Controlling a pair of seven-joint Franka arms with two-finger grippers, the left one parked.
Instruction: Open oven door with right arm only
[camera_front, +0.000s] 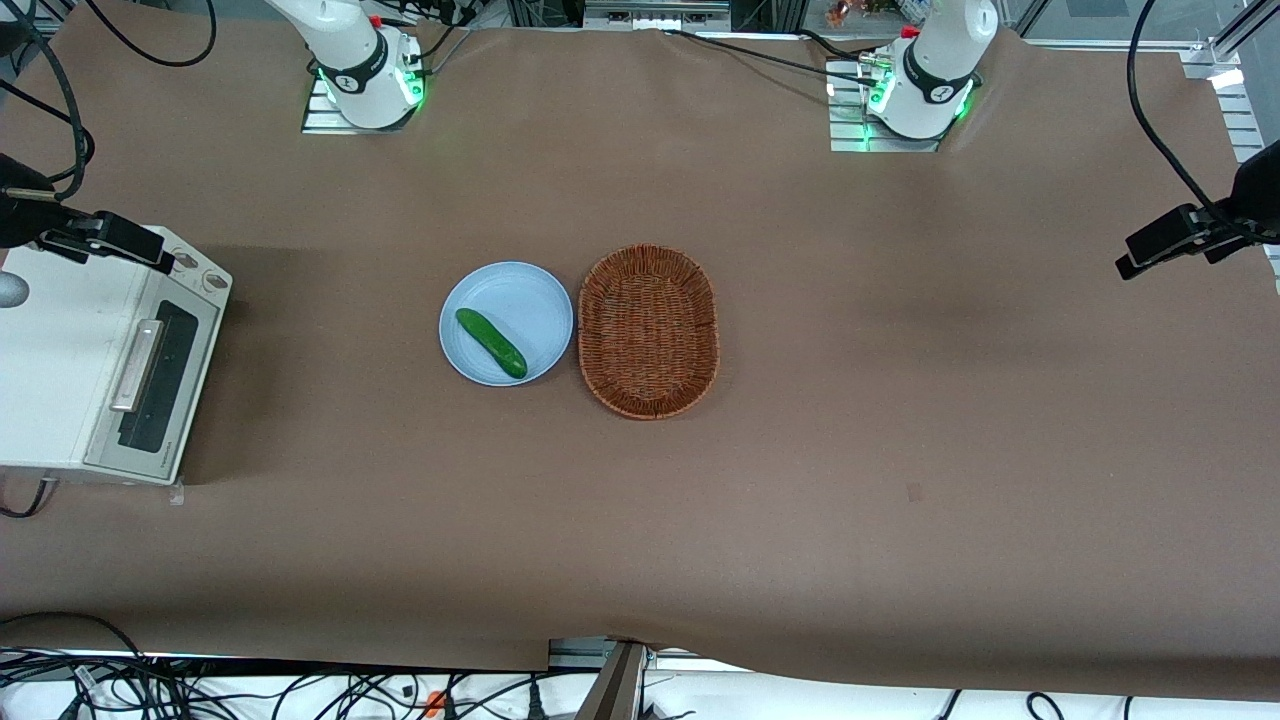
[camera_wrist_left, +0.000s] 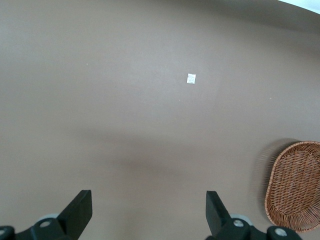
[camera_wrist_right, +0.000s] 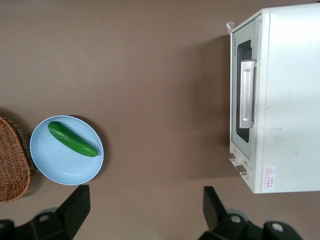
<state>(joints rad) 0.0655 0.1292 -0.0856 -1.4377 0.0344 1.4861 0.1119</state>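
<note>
The cream-white toaster oven (camera_front: 60, 350) stands at the working arm's end of the table. Its oven door (camera_front: 150, 385) is a silver-grey frame around a dark window, and it is closed flat against the oven body. The silver bar handle (camera_front: 137, 365) lies across the door. In the right wrist view the oven door (camera_wrist_right: 242, 95) and its handle (camera_wrist_right: 246, 92) are seen from high above. My gripper (camera_wrist_right: 145, 210) hangs open well above the bare table between the oven and the plate, with nothing between its fingers. Both arms' bases show in the front view.
Two round knobs (camera_front: 200, 270) sit beside the door. In the front view my black right gripper appears over the oven's top. A blue plate (camera_front: 520, 295) holding a green cucumber (camera_front: 490, 343) and a wicker basket (camera_front: 648, 330) lie mid-table.
</note>
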